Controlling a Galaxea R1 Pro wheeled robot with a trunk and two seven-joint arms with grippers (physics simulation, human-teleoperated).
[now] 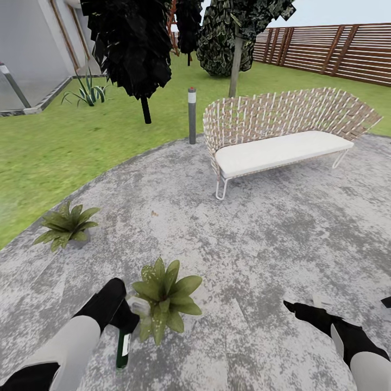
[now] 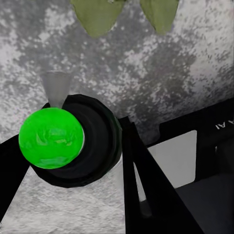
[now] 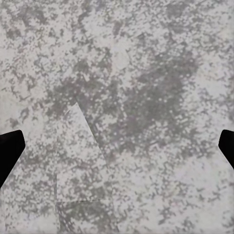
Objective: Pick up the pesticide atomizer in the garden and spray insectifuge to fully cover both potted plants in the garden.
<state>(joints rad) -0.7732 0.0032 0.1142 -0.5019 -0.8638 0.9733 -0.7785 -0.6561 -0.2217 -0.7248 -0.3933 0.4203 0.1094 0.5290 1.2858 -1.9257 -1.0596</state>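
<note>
My left gripper point(image 1: 128, 319) is shut on the pesticide atomizer point(image 1: 124, 347), which hangs with its green-and-white body downward and its pale nozzle head against the nearer potted plant point(image 1: 165, 297). In the left wrist view the atomizer point(image 2: 51, 139) shows as a bright green round end in a black ring between the dark fingers point(image 2: 141, 175), with the plant's leaves point(image 2: 100, 14) just beyond. The second potted plant point(image 1: 67, 223) sits farther left on the paving. My right gripper point(image 1: 338, 305) hovers open over bare paving, and in its wrist view the right gripper point(image 3: 117, 146) holds nothing.
A white wicker bench point(image 1: 282, 149) stands ahead on the round grey paved patio point(image 1: 244, 233). A short bollard light point(image 1: 191, 115) rises at the paving's edge. Dark trees point(image 1: 136, 49), lawn point(image 1: 49, 146) and a wooden fence point(image 1: 336, 51) lie beyond.
</note>
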